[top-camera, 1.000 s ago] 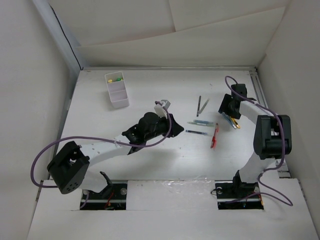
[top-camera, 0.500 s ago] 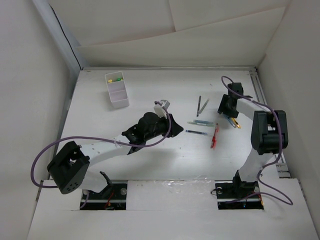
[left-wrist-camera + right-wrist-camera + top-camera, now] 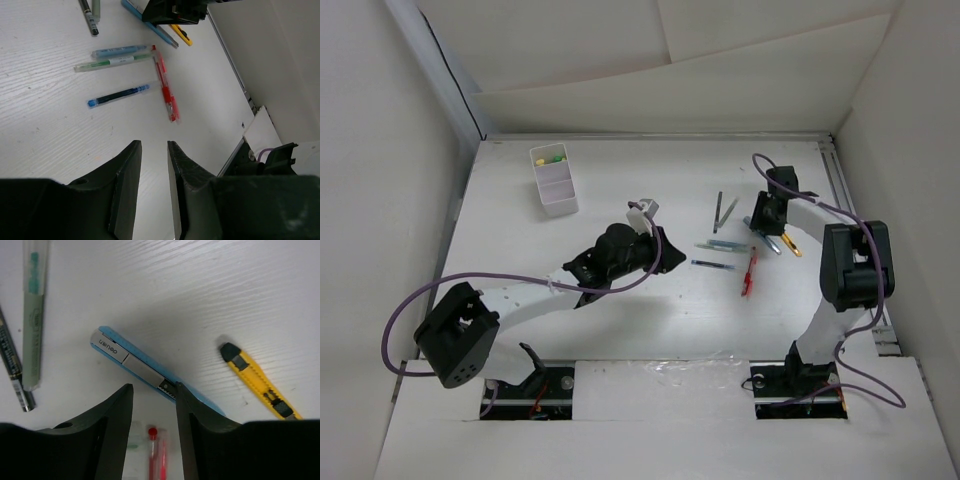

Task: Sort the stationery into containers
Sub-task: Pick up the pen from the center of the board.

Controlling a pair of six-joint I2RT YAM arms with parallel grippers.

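Note:
The white three-compartment box (image 3: 555,185) stands at the far left, with yellow and green pieces (image 3: 552,158) in its far compartment. Right of centre lie two grey pencils (image 3: 721,212), teal pens (image 3: 726,245), a dark blue pen (image 3: 714,265) and a red pen (image 3: 749,274). My right gripper (image 3: 152,387) is open and empty, low over a light blue utility knife (image 3: 135,365); its right finger overlaps the knife. A yellow knife (image 3: 257,382) lies beside it. My left gripper (image 3: 154,145) is open and empty, left of the pens (image 3: 119,95).
The left arm stretches across the table's middle (image 3: 570,280). White walls close in the table; a raised rail (image 3: 842,185) runs along the right edge just past the right gripper (image 3: 762,218). In the right wrist view a grey-green pen (image 3: 34,315) lies at the left.
My right gripper has moved left and slightly farther away, now over the blue knife. The left arm and the pens have not moved.

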